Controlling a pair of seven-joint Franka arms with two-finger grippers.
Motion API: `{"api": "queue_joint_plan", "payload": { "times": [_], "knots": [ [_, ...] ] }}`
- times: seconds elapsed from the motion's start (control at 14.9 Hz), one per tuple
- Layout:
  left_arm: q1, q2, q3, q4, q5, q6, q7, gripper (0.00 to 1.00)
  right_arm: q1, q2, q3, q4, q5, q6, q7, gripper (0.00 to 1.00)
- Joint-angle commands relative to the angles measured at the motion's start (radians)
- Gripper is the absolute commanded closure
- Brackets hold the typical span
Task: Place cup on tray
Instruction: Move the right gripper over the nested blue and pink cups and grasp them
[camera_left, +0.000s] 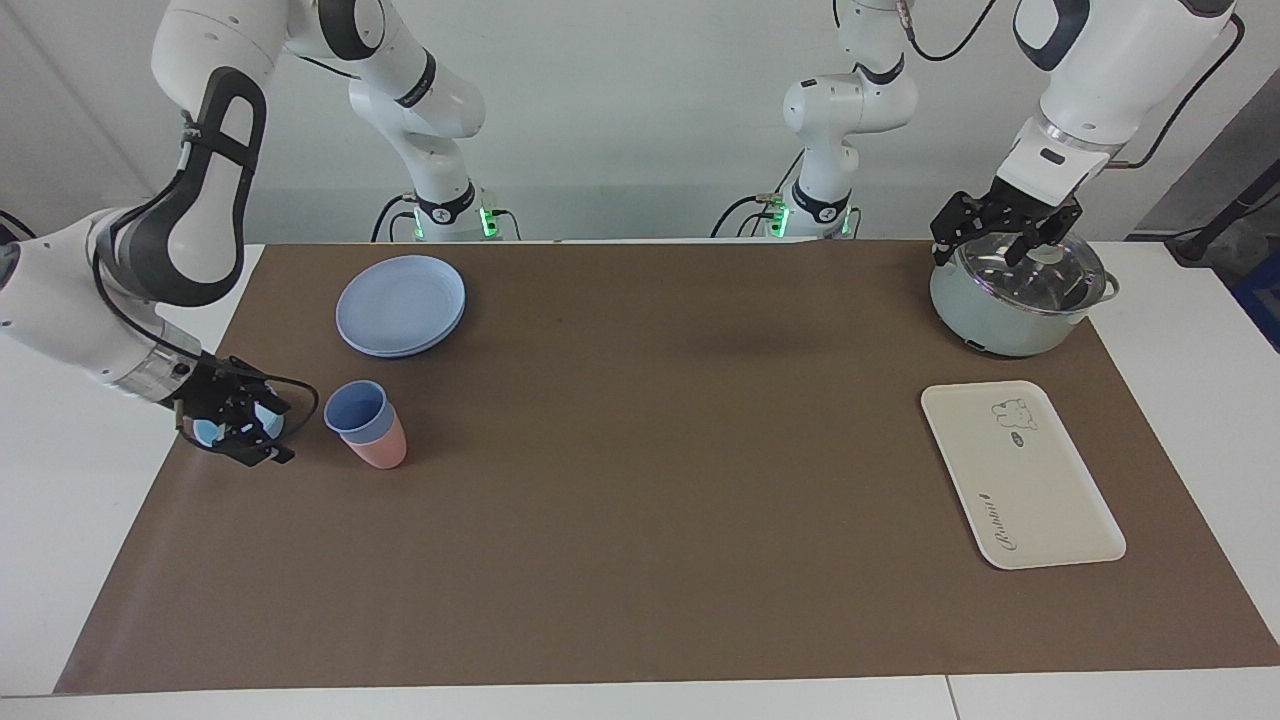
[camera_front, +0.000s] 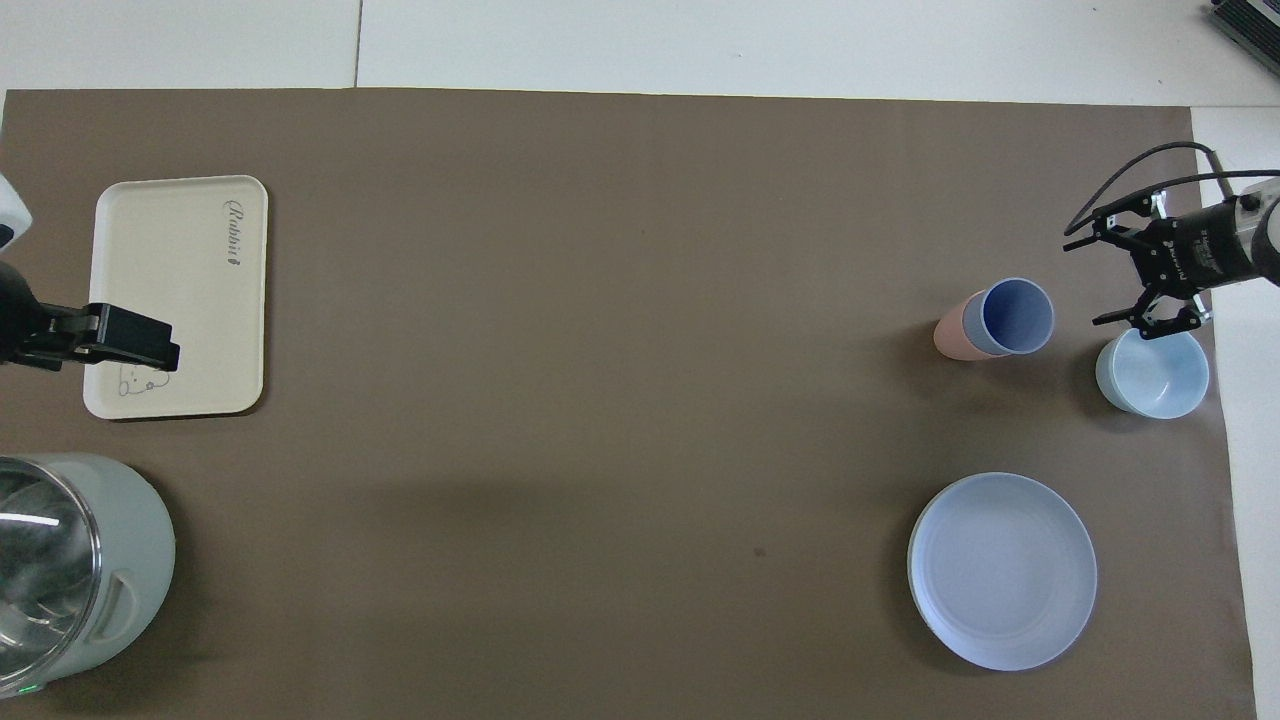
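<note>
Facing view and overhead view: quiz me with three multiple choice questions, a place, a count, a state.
1. The cup sits: A on the tray; B inside the pink cup; C in the bowl.
2. Cups present: A one; B three; C two.
3. The right end effector is: A open near the bowl; B shut on the cup; C shut on a plate.
B: it nests in the pink cup. C: only those two. A: its fingers stand spread. The left end effector waits over the tray.

Matt plastic cup (camera_left: 356, 410), smooth cream tray (camera_left: 1020, 474), glossy glass-lidded pot (camera_left: 1020, 290), matt brown mat (camera_left: 640, 470)
</note>
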Motion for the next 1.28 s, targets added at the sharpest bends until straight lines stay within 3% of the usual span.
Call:
{"api": "queue_joint_plan", "payload": {
  "times": [0.0,0.47,1.21],
  "knots": [
    [0.005,-0.025,-0.003,-0.021,0.017,-0.001,0.001,0.00,-0.020,0.096,0.012,0.030,0.040,0.001,0.022,0.07],
    [0.005,-0.025,-0.003,-0.019,0.017,-0.001,0.001,0.00,-0.018,0.135,0.014,0.007,0.118,-0.057,0.027,0.07],
    [0.005,-0.025,-0.003,-0.019,0.017,-0.001,0.001,0.00,-0.005,0.092,0.025,-0.123,0.229,-0.063,0.033,0.07]
  ]
}}
